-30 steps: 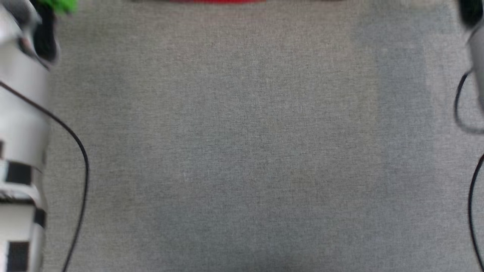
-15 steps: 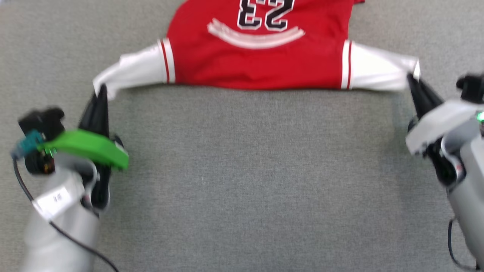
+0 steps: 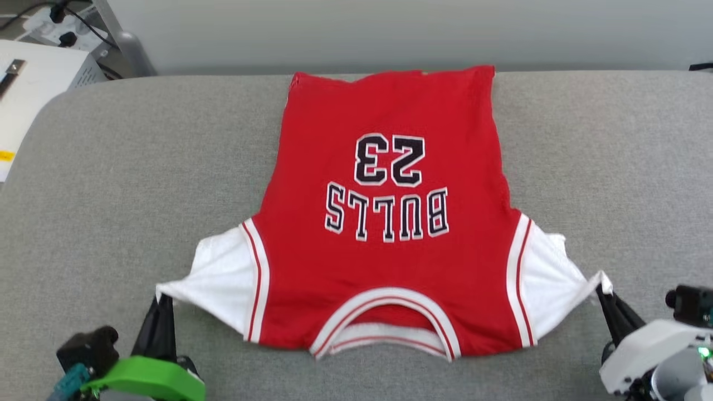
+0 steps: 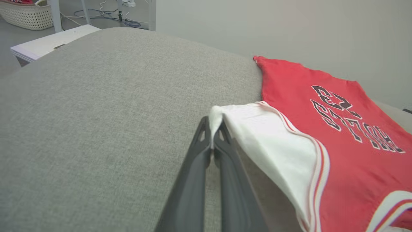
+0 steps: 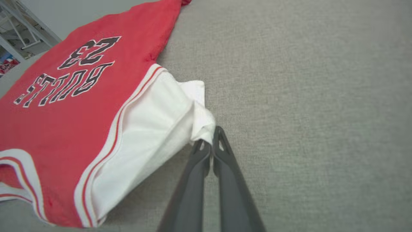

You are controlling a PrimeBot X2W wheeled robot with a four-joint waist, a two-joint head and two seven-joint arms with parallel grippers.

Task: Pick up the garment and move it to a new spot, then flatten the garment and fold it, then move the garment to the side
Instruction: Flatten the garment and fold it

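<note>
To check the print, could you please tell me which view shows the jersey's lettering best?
The head view: the lettering sits whole and square-on, though upside down, on the flat jersey. Both wrist views show it slanted and foreshortened, from either side.

The red basketball jersey with white short sleeves (image 3: 384,267) lay flat, front up, on the grey fabric desk (image 3: 111,167), collar nearest, hem at the far edge, both sleeve tips stretched outward.
</note>
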